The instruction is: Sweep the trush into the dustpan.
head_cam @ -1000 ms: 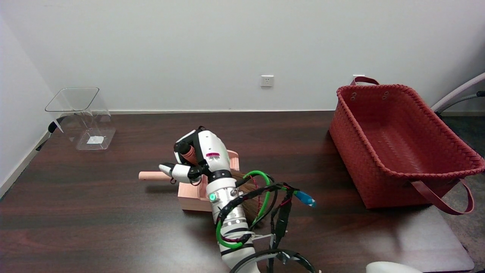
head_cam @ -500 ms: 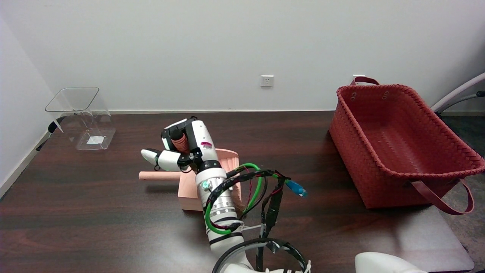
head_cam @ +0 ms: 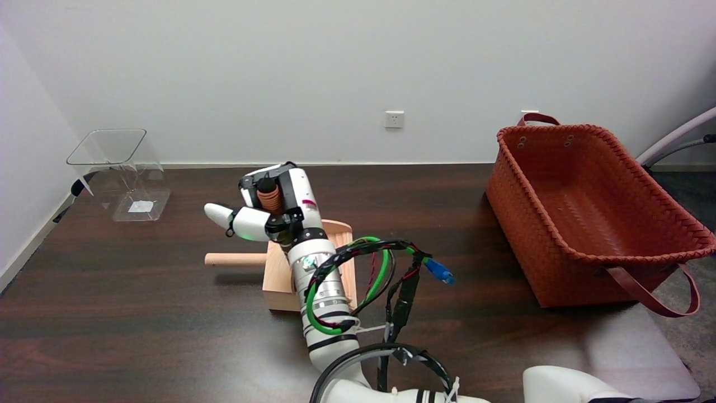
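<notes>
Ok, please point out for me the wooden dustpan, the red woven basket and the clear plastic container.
wooden dustpan (head_cam: 278,280): head view, on its left side wall.
red woven basket (head_cam: 517,246): head view, on its near outer wall.
clear plastic container (head_cam: 106,146): head view, on its open rim.

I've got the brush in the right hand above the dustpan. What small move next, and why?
Probably lower the brush and draw it toward the dustpan mouth. The right hand grips the brush handle over the pan, but the bristles and any trash are hidden behind the arm, so I can't confirm that anything is left to sweep. Go slowly.
</notes>
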Motion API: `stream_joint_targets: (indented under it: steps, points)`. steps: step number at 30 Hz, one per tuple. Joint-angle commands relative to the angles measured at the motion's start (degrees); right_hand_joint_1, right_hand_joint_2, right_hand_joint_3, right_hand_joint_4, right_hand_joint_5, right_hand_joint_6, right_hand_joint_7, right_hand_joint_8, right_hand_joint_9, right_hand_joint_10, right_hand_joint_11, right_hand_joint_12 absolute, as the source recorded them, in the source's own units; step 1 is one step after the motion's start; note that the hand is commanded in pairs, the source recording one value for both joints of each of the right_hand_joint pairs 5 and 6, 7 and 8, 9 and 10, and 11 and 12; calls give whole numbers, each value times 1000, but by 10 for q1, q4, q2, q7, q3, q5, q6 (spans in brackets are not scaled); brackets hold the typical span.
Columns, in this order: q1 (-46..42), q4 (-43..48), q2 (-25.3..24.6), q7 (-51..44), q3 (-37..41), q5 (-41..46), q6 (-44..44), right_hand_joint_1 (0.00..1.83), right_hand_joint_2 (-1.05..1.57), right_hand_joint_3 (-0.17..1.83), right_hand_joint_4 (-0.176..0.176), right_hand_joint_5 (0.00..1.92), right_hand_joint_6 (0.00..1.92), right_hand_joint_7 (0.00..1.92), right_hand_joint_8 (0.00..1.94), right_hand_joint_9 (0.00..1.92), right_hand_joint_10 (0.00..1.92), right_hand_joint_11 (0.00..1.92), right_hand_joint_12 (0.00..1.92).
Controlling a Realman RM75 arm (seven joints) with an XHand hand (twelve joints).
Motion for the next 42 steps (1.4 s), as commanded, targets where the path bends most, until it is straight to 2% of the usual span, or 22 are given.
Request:
stream_joint_targets:
  steps: [1,6,11,20,29,38,42]
  points:
    - [-15,-94,98,-3,15,8,34,1333,1571,194,0,1920,1920,1920,1920,1920,1920,1710,1710]
    - [-45,-169,161,-97,30,9,34,1340,1571,209,0,1920,1920,1920,1920,1920,1920,1704,1704]
    - [-59,-213,182,-138,44,9,34,1346,1571,215,0,1920,1920,1920,1920,1920,1920,1694,1694]
    - [-91,-249,208,-154,73,6,43,1351,1571,216,0,1920,1920,1920,1920,1920,1920,1686,1686]
    - [-87,-270,239,-154,78,9,72,1353,1571,217,0,1920,1920,1920,1920,1920,1920,1688,1688]
    - [-57,-323,261,-149,116,23,12,1351,1571,210,0,1920,1920,1920,1920,1920,1920,1686,1686]
    - [-47,-388,281,-150,146,35,-24,1351,1571,213,0,1920,1920,1920,1920,1920,1920,1686,1686]
